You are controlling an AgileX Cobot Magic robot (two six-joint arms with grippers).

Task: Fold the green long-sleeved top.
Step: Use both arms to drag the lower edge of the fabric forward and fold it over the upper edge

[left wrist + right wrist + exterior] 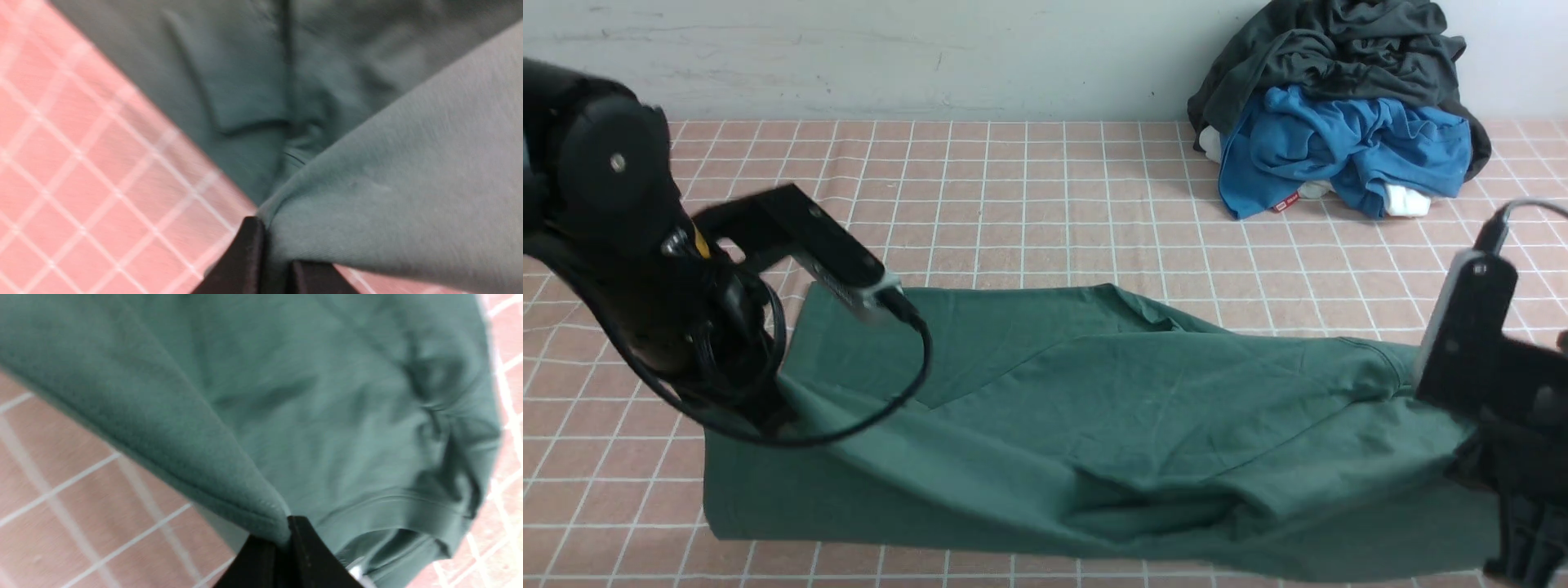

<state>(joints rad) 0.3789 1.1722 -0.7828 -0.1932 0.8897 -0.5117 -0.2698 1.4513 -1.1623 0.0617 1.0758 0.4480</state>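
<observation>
Front view: the green long-sleeved top (1111,408) sprawls rumpled across the near side of the checked counter (1013,188), with the left arm (621,245) over one end and the right arm (1486,376) over the other. Far right by the wall, a blue garment (1339,147) sits under a charcoal garment (1339,49). Left wrist view: the left tool (273,257) is pressed together, pinching a fold of the top. Right wrist view: the right tool (284,543) is clamped on a raised fabric edge, a stitched band just beside it.
</observation>
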